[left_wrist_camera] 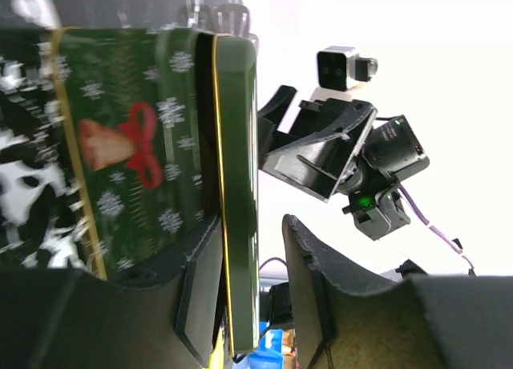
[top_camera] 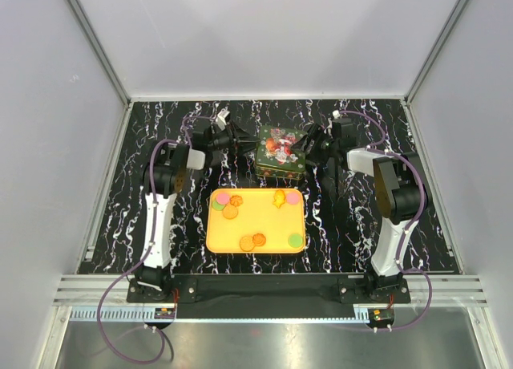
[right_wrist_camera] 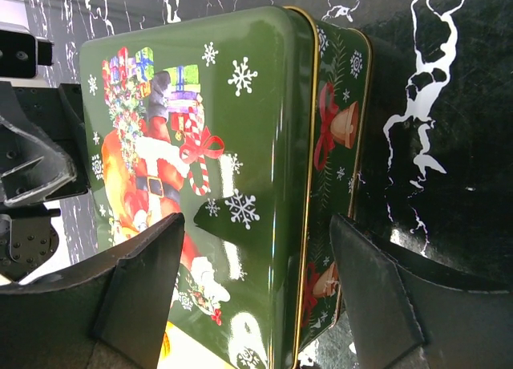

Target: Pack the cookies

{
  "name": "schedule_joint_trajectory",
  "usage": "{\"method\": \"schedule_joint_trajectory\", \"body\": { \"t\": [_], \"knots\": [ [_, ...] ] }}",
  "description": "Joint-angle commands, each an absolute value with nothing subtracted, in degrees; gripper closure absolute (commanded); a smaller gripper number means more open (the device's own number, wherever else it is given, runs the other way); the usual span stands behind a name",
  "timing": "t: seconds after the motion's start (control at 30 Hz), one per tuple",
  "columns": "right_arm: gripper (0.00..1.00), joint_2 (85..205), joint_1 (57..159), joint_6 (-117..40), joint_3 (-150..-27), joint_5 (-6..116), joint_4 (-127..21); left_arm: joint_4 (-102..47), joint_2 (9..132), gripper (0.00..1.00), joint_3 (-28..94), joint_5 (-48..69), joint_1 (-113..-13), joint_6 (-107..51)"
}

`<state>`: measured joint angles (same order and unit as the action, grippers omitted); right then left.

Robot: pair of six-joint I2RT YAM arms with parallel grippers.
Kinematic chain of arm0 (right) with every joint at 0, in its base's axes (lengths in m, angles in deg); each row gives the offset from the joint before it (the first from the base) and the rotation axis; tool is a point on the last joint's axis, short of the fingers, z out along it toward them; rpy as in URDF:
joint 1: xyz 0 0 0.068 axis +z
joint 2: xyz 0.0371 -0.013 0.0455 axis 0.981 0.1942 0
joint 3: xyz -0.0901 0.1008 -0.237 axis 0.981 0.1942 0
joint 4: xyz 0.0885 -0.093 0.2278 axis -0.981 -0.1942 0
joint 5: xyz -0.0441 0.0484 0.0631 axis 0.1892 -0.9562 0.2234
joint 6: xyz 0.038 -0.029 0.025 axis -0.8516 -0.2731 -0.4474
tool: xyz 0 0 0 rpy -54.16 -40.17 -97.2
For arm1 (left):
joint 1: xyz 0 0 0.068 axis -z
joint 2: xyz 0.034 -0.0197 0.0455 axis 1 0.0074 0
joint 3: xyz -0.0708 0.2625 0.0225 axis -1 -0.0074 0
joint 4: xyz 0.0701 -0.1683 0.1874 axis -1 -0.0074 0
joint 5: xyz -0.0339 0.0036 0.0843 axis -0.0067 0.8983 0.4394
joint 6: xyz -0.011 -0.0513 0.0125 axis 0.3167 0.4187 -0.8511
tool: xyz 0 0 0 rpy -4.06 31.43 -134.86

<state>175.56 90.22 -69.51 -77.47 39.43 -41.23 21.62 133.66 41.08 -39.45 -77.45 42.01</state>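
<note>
At the left we see the left gripper (left_wrist_camera: 252, 249) reaching to the left side of a green Christmas tin (top_camera: 280, 171) at the back of the black marbled table (top_camera: 345, 233). Its fingers (left_wrist_camera: 317, 285) are spread, and the rim of the tin's lid (left_wrist_camera: 239, 144) stands between them. One finger lies close against the tin's wall. The other stands a little off the lid, with a gap showing.

In front of the tin, nearer the arm bases, lies a yellow tray (top_camera: 256, 223), and the cookies (top_camera: 230, 212) are on it. A pink-and-green pair and two orange ones sit at its back left corner, and two orange ones near the front middle. A yellowish one and a pink one sit at the back right, and a green one at the front right. We see none in either gripper.

The lid sits on the tin, its Santa picture facing up. At the right, the right gripper (right_wrist_camera: 256, 225) has its jaws wide apart, and between them we see the tin's right end, lid and wall alike. We cannot tell whether they touch it.
</note>
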Motion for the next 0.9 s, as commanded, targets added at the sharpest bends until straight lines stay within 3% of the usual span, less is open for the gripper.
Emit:
{"method": "schedule_joint_trajectory", "body": {
  "t": [0.0, 0.47, 0.87],
  "knots": [
    [0.2, 175.6, 90.7, -68.9, -78.4, 39.3, -40.0, 20.0, 129.6, 0.6, 40.6, -40.4, -78.5, 38.7],
    [0.21, 175.4, 91.8, -66.5, -81.2, 42.0, -44.6, 6.1, 126.2, 0.61, 39.8, -39.1, -80.6, 27.2],
    [0.21, 176.2, 93.0, -63.6, -85.1, 46.1, -51.1, -25.1, 120.0, 0.51, 44.7, -26.6, -79.9, 4.1]
  ]
}}
